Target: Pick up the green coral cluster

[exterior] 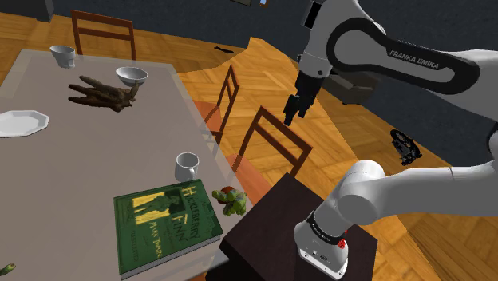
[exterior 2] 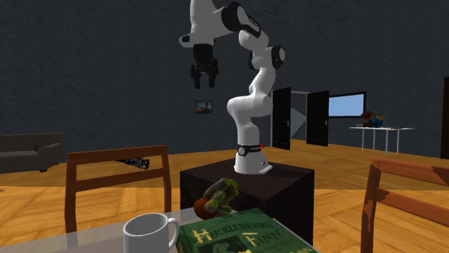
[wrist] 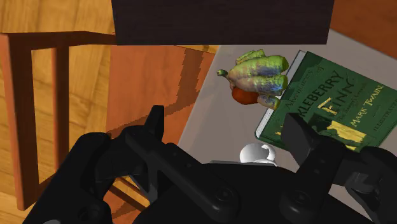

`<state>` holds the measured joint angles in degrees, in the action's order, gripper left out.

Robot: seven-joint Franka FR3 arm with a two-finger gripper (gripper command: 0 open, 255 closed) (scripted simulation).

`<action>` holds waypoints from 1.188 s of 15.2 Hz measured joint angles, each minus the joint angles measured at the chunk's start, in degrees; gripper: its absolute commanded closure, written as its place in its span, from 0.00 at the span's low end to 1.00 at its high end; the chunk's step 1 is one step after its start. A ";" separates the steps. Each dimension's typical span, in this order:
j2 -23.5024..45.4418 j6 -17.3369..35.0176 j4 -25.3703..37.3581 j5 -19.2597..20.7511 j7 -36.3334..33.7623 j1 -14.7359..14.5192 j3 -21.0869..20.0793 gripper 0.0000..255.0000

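We see the pincer (exterior: 294, 110), spread wide and empty, poised high beyond the tabletop (exterior: 96, 156); the green coral cluster (exterior: 231, 199) lies well below, just beside the book (exterior: 164, 225).

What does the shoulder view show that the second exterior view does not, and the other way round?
The shoulder view adds a brown gnarled wood piece, a white round bowl, a white cup and a white scalloped plate. The second exterior view adds a grey sofa, a small framed picture on the dark wall and a distant white table. Both share the green knobbly coral cluster, the green hardcover book, the white mug, the dark box stand and the white arm with open black jaws.
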<state>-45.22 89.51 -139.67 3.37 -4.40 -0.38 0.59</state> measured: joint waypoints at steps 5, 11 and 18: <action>2.65 6.07 -3.49 0.52 1.32 -1.94 -1.64 0.00; 9.96 18.20 -8.28 2.11 3.38 -5.33 -4.97 0.00; 21.41 32.95 -11.86 6.00 3.91 -8.13 -9.43 0.00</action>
<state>-23.81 122.46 -151.53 9.37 -0.50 -8.51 -8.84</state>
